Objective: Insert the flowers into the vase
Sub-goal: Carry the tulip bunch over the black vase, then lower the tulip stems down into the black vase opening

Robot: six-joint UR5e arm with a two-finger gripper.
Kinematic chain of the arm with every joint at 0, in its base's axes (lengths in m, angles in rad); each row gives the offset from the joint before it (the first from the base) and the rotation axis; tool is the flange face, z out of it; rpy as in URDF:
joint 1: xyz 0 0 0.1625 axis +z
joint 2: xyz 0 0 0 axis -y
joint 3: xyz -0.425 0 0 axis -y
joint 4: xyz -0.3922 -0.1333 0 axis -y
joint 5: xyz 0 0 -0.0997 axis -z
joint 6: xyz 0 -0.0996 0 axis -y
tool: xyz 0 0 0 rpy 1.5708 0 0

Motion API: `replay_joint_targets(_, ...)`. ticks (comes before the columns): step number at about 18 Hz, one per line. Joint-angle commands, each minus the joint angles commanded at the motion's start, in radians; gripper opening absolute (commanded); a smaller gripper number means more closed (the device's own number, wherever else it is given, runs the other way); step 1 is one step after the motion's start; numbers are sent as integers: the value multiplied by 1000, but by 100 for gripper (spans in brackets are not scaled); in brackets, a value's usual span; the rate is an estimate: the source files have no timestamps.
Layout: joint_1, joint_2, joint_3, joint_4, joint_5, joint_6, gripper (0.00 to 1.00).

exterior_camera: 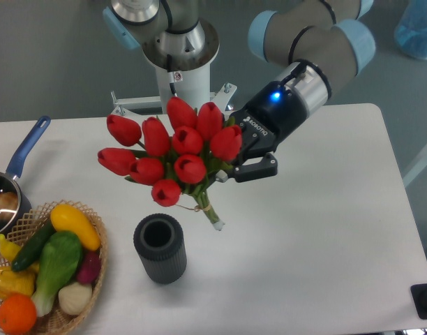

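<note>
The flowers [173, 151], a bunch of red tulip buds with green leaves and tied stems, hang in the air above the table. Their stem ends [213, 216] point down and to the right. My gripper [236, 165] is shut on the bunch just behind the buds, reaching in from the upper right. The vase [160, 248], a dark grey ribbed cylinder with its round mouth open, stands upright on the table below and a little left of the stem ends. The flowers do not touch the vase.
A woven wicker basket [95, 276] with toy vegetables and fruit sits at the lower left. A blue-handled saucepan [18, 157] lies at the left edge. The arm's base [178, 63] stands at the back of the white table [318, 237].
</note>
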Motion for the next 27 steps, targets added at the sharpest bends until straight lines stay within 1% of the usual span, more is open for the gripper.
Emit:
replay_joint_targets(1,-3,5,-20,0,-14,44,21)
replay_joint_targets(2,-8,3,-20,0,-19,58,21)
replay_joint_targets(5,-34,0,-23,-3,-45,57,18)
replay_joint_targets(10,-67,-26,-32,-2,-48,65,18)
replay_joint_targets(12,-69,-23,-52,-2,-52,66,18)
replay_joint_targets(17,-77,-26,-57,-2,-69,66,18)
replay_joint_targets(21,-77,-26,-78,-2,-71,69,18)
replay_joint_targets(27,-72,-32,-94,-2,-71,84,18)
